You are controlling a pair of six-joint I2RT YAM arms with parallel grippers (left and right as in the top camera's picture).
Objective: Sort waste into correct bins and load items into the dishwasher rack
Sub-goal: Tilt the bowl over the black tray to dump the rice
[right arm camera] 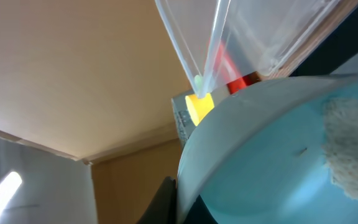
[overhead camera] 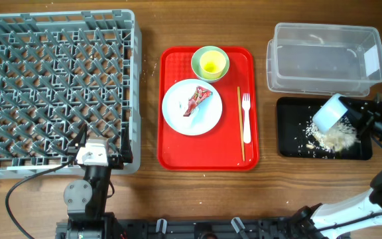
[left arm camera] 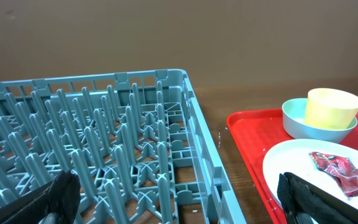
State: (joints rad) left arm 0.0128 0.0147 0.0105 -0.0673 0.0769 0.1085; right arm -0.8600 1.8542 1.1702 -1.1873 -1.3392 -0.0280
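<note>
Dishwasher rack [overhead camera: 58, 86] far left, empty, rigid | plate [overhead camera: 207, 114] on red tray [overhead camera: 171, 153], stiff, slick, likely breakable, take by rim | small white bowl [overhead camera: 330, 113] tipped over black tray [overhead camera: 290, 143], right gripper [overhead camera: 357, 119] clamped on its rim | rice scraps [overhead camera: 330, 138] loose in tray | left gripper [overhead camera: 97, 157] fingers wide, empty, by rack corner

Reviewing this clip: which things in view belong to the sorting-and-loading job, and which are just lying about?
Job: dishwasher rack, white plate, red wrapper, green bowl, yellow cup, fork, clear tub, black tray, food scraps, white bowl tipped over that tray.
Lying about: red serving tray, thin stick beside the fork, black cable.
</note>
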